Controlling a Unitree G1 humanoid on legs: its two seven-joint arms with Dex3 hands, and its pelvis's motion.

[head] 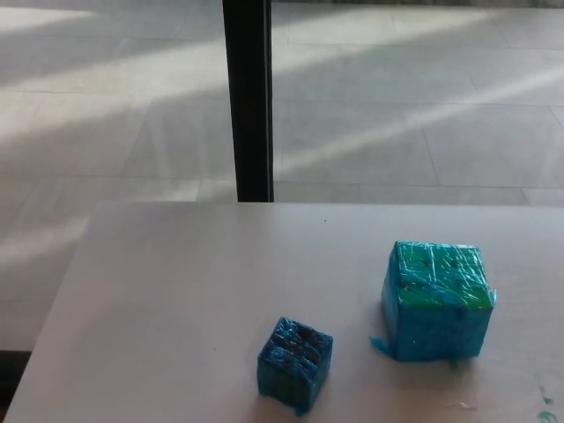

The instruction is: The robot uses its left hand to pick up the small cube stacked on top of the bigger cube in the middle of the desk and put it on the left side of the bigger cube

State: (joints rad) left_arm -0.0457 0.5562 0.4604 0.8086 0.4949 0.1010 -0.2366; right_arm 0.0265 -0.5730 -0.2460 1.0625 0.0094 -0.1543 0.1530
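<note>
Head view shows me neither hand, so I can't tell their state; the small cube (294,365) sits on the desk (167,291) left of the bigger cube (436,300), so I judge placement done, nothing further needed.
</note>
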